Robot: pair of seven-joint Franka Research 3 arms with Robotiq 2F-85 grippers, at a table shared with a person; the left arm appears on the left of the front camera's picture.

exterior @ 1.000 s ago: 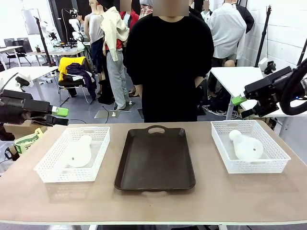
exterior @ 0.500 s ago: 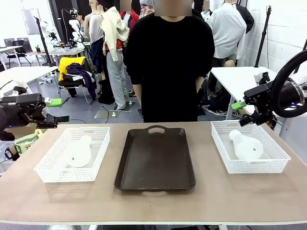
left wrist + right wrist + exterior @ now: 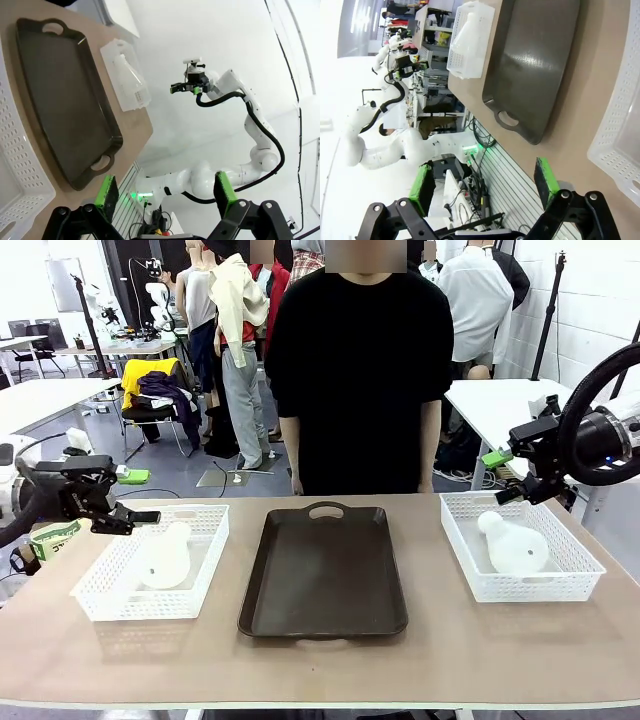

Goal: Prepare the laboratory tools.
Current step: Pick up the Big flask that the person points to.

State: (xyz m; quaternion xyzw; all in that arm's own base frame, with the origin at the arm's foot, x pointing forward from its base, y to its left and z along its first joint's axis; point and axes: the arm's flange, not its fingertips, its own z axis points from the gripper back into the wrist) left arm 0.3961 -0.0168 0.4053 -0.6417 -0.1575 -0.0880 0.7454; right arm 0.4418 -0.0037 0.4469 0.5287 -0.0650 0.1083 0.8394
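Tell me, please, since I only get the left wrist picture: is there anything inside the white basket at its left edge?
Observer: Yes. The front view shows a frosted flask lying on its side in that basket.
Operator: And where is this arm's grabbing end compared with it?
Observer: The left fingers hover open and empty at the basket's far left corner, not touching the flask.
Operator: Is anybody else at the table?
Observer: A person in a black top stands at the far side, right behind the brown tray.
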